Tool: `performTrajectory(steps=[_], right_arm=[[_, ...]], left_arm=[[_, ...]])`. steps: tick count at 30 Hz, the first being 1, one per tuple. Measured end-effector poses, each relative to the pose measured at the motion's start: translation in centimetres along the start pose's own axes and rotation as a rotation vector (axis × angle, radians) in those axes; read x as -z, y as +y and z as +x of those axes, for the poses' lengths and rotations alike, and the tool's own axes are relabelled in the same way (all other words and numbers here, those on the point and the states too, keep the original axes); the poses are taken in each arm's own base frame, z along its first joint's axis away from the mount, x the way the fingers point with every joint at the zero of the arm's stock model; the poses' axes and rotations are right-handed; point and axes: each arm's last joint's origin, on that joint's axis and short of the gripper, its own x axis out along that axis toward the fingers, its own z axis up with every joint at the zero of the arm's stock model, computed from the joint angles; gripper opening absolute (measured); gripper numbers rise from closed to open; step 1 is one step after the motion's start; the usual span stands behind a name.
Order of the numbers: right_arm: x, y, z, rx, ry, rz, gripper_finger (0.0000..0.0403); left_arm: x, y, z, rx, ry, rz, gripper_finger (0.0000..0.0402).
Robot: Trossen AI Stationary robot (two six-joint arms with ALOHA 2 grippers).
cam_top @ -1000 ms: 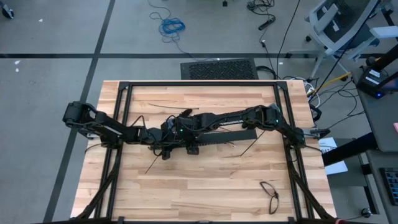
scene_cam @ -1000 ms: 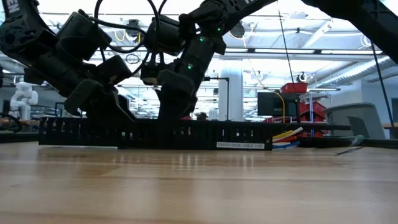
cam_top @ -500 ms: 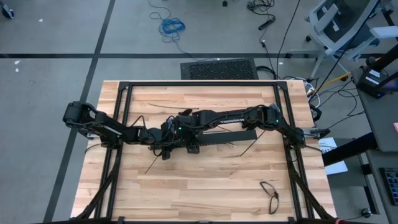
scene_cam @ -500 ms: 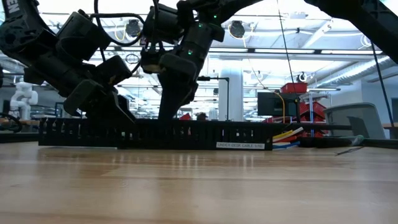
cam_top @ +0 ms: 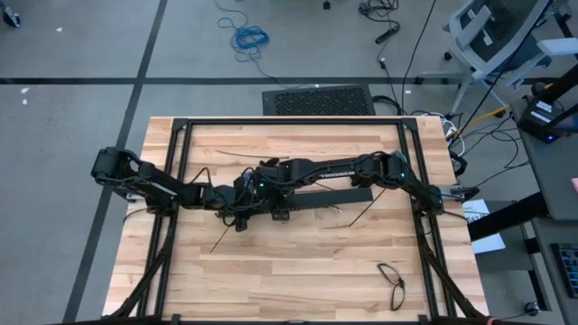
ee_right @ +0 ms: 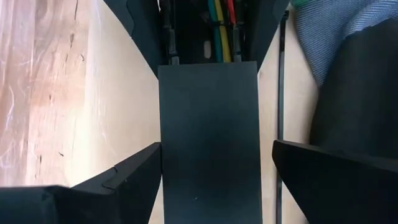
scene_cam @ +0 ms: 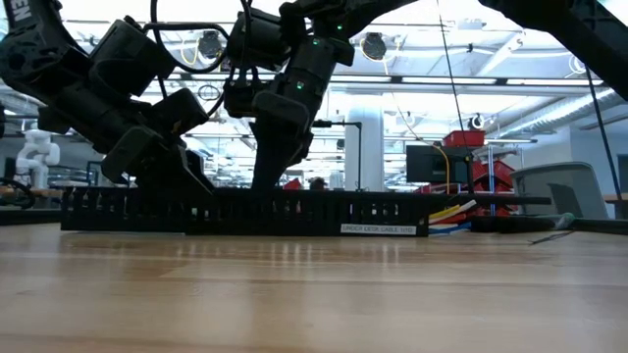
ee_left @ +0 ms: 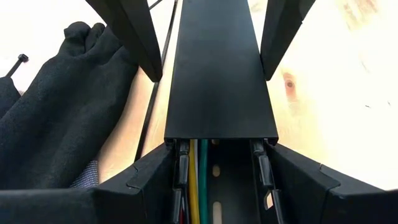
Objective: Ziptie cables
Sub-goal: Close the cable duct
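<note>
A long black slotted bar lies flat on the table, with a smooth black cover over part of it. Yellow and green cables run inside its open channel, and their ends stick out at one end. My left gripper is shut on the bar just before the cover's end. My right gripper is open above the cover, with one finger on either side of it. In the high view the two grippers face each other at mid-table, left and right. My left gripper pinches the bar's two long side walls between its fingers, at the open stretch just short of the cover's end. The fingers slant down from the table's left and lie across the bar. The bar rests flat on the table.
A black glove lies beside the bar, with blue-grey cloth by it. Thin black strips lie on the wood. A pair of glasses sits near the table's front right. A black frame borders the table.
My right gripper has risen a little above the bar, still straddling the cover. The bar, the cover and the cables have stayed where they were.
</note>
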Motion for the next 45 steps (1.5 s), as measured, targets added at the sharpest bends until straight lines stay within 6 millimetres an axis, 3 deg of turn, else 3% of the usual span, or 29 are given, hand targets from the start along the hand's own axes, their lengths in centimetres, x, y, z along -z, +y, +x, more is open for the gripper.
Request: performTrajectory(steps=[6,17,45], right_arm=[[0.0,-0.02,0.0,0.001,0.0,0.0,0.0292],[-0.02,0.0,-0.05,0.0,-0.002,-0.001,0.0244],[-0.04,-0.06,-0.06,0.01,-0.003,0.0,0.024]], left_arm=[[0.0,-0.01,0.0,0.0,0.0,0.0,0.0228],[0.02,-0.01,0.0,0.0,0.0,0.0,0.0228],[0.12,0.11,-0.56,-0.017,0.046,0.074,0.0228]])
